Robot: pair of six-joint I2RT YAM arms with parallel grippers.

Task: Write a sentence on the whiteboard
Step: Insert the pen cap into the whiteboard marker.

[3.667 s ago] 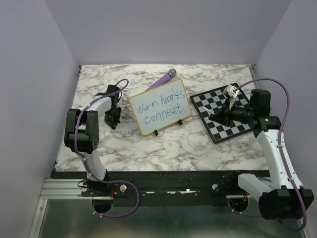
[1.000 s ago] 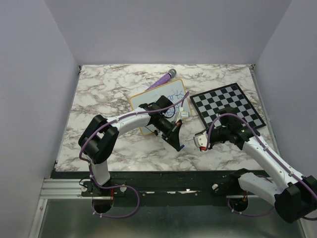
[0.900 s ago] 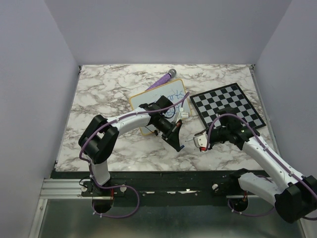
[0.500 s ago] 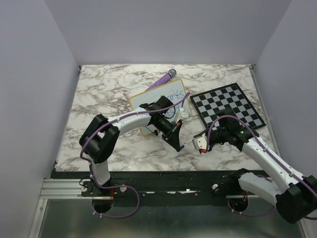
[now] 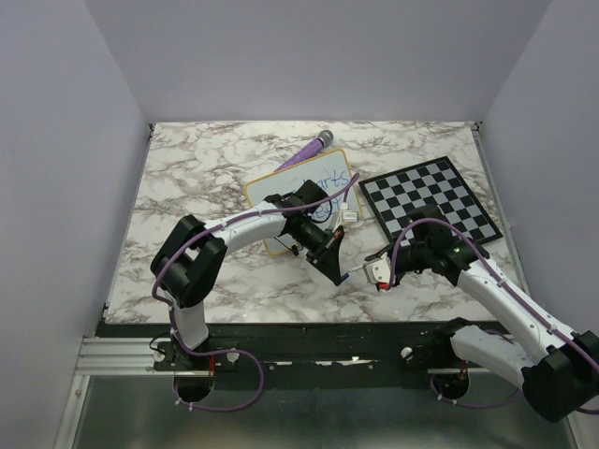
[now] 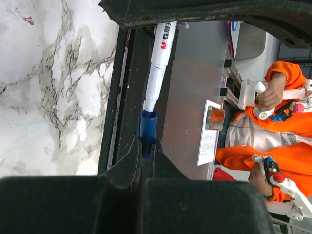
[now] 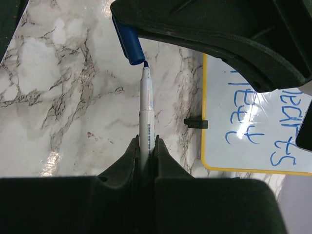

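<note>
The whiteboard (image 5: 323, 172) with a yellow-tan frame stands mid-table, mostly hidden by my left arm. Part of the blue sentence (image 5: 328, 178) shows. In the right wrist view the whiteboard (image 7: 217, 153) shows the ends of the blue sentence (image 7: 243, 134). My left gripper (image 5: 337, 270) is shut on a blue marker cap (image 6: 147, 127), in front of the board. My right gripper (image 5: 378, 273) is shut on the white marker (image 7: 146, 109). Its tip points at the cap (image 7: 128, 45) and sits at the cap's mouth. The marker body (image 6: 158, 63) is at an angle to the cap.
A black-and-white chessboard (image 5: 430, 200) lies at the right. A purple-handled object (image 5: 307, 152) lies behind the whiteboard. A small white item (image 5: 348, 215) is part of my left gripper. The black table rail (image 5: 309, 335) runs along the near edge.
My left arm has swung across in front of the whiteboard, and my right arm has come off the chessboard. Over the last second, my right gripper edged the marker left toward the cap.
</note>
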